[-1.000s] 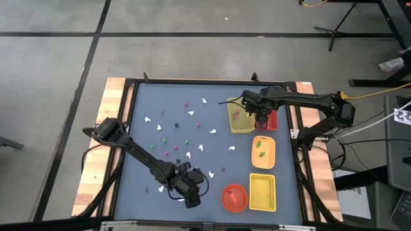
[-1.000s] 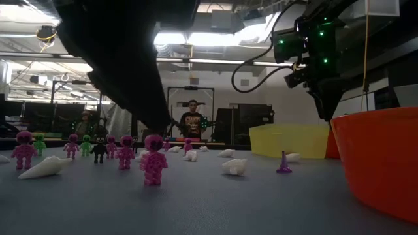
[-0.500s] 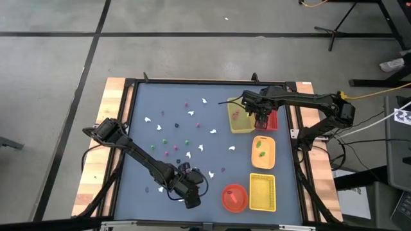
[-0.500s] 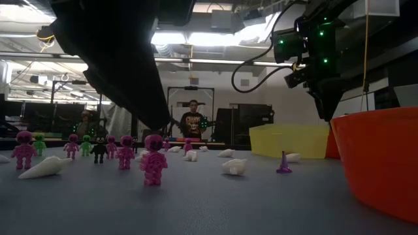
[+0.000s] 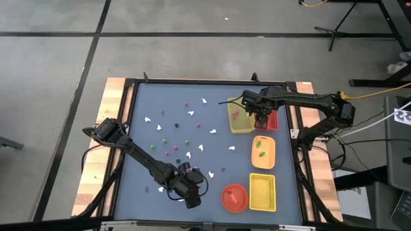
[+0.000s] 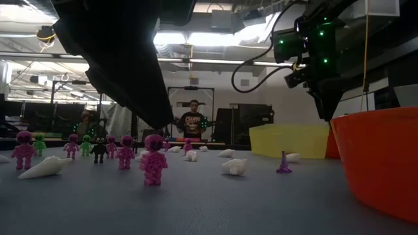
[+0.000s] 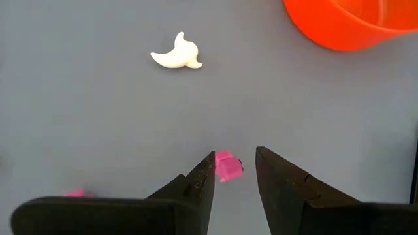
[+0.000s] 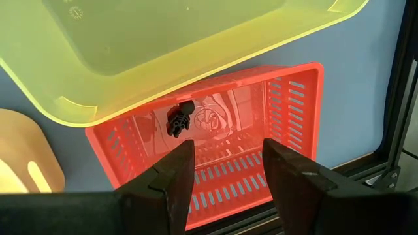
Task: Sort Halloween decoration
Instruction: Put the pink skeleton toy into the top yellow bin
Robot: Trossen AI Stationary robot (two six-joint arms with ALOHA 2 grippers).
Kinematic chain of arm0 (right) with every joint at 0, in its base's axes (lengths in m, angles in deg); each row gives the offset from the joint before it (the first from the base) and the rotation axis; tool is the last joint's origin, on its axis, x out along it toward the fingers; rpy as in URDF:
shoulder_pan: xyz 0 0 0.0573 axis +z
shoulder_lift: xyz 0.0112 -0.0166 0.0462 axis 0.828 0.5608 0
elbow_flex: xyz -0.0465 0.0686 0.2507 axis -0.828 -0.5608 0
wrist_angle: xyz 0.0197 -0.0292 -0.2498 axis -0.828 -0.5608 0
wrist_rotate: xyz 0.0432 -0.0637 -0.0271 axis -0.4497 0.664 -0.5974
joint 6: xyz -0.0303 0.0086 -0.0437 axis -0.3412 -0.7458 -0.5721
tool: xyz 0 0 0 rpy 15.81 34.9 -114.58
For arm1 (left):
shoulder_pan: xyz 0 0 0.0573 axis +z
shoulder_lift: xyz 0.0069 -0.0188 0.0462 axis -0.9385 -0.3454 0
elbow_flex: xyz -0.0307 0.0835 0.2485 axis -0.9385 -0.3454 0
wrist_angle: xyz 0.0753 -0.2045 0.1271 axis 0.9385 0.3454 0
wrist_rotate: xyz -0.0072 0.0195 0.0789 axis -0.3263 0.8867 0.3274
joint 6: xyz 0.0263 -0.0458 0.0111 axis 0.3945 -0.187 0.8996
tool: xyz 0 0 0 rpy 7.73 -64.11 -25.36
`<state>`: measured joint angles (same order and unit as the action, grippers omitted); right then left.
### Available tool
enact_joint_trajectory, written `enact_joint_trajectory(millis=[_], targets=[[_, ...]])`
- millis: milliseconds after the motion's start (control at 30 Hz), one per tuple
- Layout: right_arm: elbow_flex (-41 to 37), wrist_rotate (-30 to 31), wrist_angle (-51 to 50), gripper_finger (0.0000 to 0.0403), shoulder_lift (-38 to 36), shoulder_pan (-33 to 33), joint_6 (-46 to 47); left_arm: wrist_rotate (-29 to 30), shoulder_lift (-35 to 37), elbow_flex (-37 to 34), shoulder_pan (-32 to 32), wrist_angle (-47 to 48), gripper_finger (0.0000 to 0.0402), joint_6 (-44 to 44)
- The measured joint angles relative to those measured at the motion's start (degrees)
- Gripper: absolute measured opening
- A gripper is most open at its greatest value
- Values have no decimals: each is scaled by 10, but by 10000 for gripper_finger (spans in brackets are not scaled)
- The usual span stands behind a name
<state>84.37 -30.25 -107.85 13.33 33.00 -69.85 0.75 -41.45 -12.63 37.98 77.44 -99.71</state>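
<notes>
Sorting is barely begun. A few small plastic figures sit in the trays at right; one dark figure [image 8: 176,121] lies in the slotted red basket [image 8: 287,140], under the right claw [image 8: 225,171], fingers apart. Most white ghosts [image 5: 191,113] and pink figures [image 6: 153,159] dot the grey tabletop [image 5: 212,154]. The left claw [image 7: 234,171], near side, stands apart around a pink piece [image 7: 228,166].
</notes>
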Motion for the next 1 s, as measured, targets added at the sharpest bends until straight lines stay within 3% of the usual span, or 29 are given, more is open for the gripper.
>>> enact_joint_trajectory(millis=[1000], targets=[[0,-19,11,179,0,0,0,6,-42,-1,-5,-17,96,1]])
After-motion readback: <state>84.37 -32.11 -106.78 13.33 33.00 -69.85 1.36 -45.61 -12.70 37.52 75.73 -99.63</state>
